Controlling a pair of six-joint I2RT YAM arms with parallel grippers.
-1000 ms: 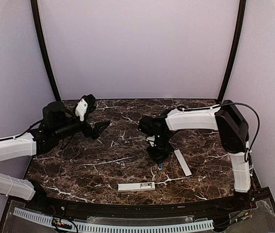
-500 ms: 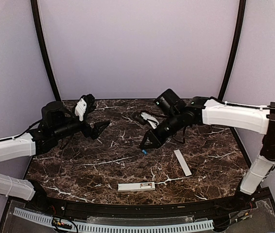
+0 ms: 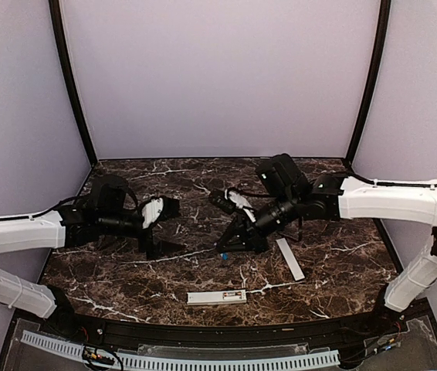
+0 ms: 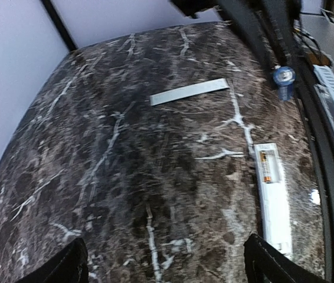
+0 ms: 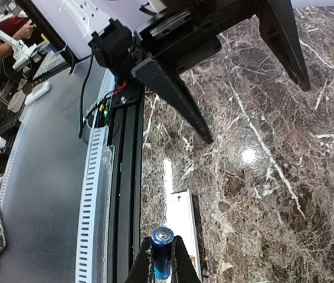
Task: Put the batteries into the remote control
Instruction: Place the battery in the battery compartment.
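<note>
One dark marbled bench (image 3: pixel 126 267) bears the remote control (image 3: pixel 217 297) near its front edge, bay (image 4: pixel 266 168) upward, while my left pincer (image 3: pixel 171 226) hangs spread and empty and my right pincer (image 3: pixel 222 251) is clamped on a blue battery (image 5: pixel 162 252), mid-carry I judge, next needing lengthwise alignment over that bay.

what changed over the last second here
The right gripper, shut on a battery, swung leftward, away from the cover strip. The left gripper dropped lower and turned, jaws open. The remote and cover strip stayed put.
</note>
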